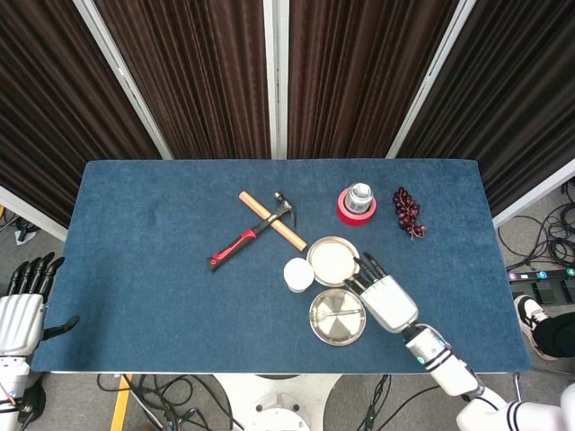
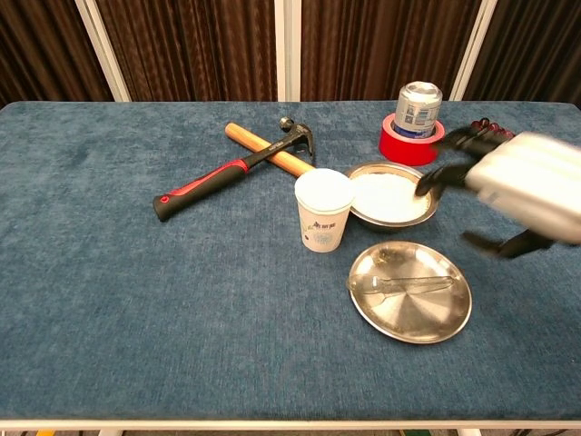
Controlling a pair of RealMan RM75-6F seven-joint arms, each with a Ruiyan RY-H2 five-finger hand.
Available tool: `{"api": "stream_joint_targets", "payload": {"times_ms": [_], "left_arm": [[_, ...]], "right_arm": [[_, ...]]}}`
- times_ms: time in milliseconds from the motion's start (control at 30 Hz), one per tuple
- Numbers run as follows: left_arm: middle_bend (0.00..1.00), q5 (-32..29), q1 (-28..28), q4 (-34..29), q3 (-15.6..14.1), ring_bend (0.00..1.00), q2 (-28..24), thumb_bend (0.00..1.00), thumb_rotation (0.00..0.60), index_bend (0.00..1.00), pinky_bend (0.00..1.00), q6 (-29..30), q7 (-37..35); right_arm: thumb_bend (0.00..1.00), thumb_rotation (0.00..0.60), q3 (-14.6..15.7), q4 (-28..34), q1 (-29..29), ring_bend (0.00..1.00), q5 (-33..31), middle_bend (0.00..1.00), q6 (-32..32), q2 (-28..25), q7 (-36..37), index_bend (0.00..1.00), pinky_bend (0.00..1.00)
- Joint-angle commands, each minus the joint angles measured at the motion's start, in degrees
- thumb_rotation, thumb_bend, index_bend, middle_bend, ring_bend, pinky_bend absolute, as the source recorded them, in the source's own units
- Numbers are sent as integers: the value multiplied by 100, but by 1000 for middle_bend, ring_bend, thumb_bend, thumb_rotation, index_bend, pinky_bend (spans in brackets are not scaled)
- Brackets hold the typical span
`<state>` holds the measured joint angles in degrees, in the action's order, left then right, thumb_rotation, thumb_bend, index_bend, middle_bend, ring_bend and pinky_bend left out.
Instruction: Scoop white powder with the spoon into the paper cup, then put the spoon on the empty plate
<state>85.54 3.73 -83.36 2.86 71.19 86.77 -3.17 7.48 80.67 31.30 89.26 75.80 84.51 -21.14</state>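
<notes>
- Clear plastic spoon lies flat across the round steel plate, near the front of the blue-covered counter, handle pointing to the right.
- Nothing touches the spoon; the robot's white right hand hangs off to the right of the plate, above the counter, blurred in the chest view.
- Its dark fingers are spread apart and hold nothing, reaching towards the rim of the steel bowl of white powder.
- From overhead, that right hand sits just right of both the plate and the bowl.
- White paper cup stands upright just left of the bowl, close behind the plate's left edge.
- Left hand shows only in the head view, low at the left edge, off the counter, dark fingers straight and apart, grasping nothing.
- Behind the cup, a claw hammer with a red-and-black grip lies crossed over a wooden stick.
- Further back on the right, a silver can stands inside a red tape roll, with a bunch of dark grapes beside it.
</notes>
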Motion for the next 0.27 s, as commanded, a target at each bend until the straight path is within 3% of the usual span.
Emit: {"api": "stream_joint_targets", "payload": {"times_ms": [33, 267], "left_arm": [[144, 7, 5, 15, -4, 51, 13, 93, 600, 126, 31, -5, 6], [143, 0, 38, 45, 1, 51, 78, 94, 600, 126, 31, -39, 126]], "right_arm": [[299, 600, -330, 636, -577, 30, -546, 204, 643, -705, 200, 126, 0], [300, 600, -354, 1437, -1441, 0, -871, 149, 1390, -1683, 711, 57, 0]]}}
